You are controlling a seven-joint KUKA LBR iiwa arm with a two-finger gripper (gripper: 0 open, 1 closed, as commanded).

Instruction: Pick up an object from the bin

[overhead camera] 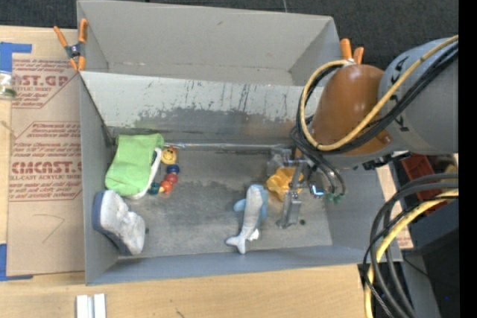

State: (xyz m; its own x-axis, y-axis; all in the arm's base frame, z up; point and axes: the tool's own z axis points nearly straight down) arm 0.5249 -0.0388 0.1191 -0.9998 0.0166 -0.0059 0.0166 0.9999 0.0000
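Observation:
My gripper (pixel 291 216) is low in the right part of the bin, its metal fingers pointing down to the floor. A small yellow-orange toy (pixel 279 181) lies right beside the fingers on their upper left, partly hidden by them. A pale blue-white toy dolphin (pixel 250 218) lies on the floor just left of the gripper, head up and tail toward the front wall. I see nothing between the fingers.
A light green cloth (pixel 134 162) lies at the left with a small multicoloured beaded toy (pixel 168 171) next to it. A grey-white crumpled soft thing (pixel 121 222) sits in the front left corner. The arm's orange cover and cables hang over the bin's right side.

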